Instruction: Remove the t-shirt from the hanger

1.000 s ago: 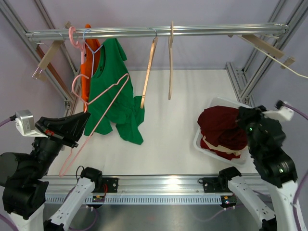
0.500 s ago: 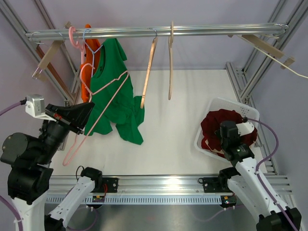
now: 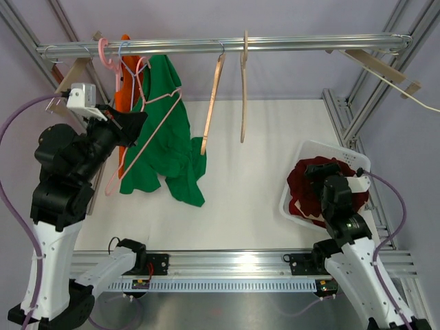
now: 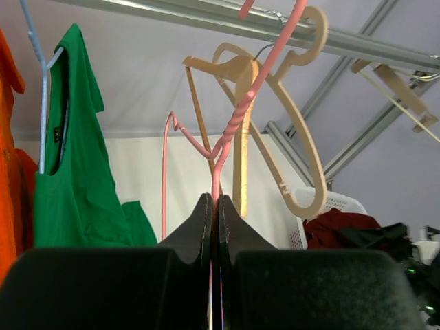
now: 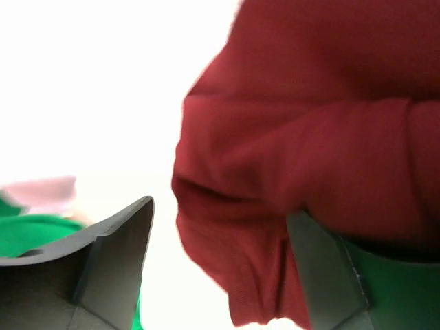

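The dark red t-shirt (image 3: 306, 184) lies bunched in the white basket (image 3: 323, 146) at the right. My right gripper (image 3: 317, 167) hovers just over it, open; in the right wrist view a fold of the t-shirt (image 5: 309, 103) hangs between the spread jaws of the right gripper (image 5: 220, 210). The bare pink hanger (image 3: 152, 130) is held high at the left, its hook near the rail. My left gripper (image 3: 134, 120) is shut on one shoulder, just below its neck. In the left wrist view the hanger (image 4: 237, 120) rises from the pinched jaws of the left gripper (image 4: 215, 201).
A metal rail (image 3: 220, 45) spans the back. A green shirt (image 3: 161, 137) and an orange garment (image 3: 124, 75) hang at its left, just behind the pink hanger. Two bare wooden hangers (image 3: 213, 103) (image 3: 243, 89) hang mid-rail. Frame posts flank both sides.
The left arm has swung back, carrying the pink hanger toward the rail. The right gripper came down over the basket and opened, letting go of the red t-shirt.
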`<state>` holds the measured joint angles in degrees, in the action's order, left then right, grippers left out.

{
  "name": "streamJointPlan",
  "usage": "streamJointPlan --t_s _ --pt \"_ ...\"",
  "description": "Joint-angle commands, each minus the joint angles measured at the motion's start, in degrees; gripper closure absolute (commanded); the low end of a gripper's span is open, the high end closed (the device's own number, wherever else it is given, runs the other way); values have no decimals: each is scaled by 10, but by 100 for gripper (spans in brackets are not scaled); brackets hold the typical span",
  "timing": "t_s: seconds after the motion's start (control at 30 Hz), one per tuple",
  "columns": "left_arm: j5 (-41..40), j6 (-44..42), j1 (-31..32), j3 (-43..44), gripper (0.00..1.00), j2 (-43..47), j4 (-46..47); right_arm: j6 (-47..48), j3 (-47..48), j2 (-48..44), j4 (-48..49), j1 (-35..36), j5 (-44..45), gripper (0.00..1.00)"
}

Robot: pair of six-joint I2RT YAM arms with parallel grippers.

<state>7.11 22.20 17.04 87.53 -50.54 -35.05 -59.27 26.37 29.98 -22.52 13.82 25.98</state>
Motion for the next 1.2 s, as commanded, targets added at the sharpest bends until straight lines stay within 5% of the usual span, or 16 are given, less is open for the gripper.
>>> streamJointPlan --t_s 0.0,0.27,1.17 --pt "-30 -21 2 39 100 -53 22 94 84 -61 -84 -8 -1 5" --pt "46 -9 2 53 100 -144 117 167 170 -134 -145 -7 -48 0" --pt "96 33 5 62 100 -285 238 218 113 -137 -70 -8 -182 3"
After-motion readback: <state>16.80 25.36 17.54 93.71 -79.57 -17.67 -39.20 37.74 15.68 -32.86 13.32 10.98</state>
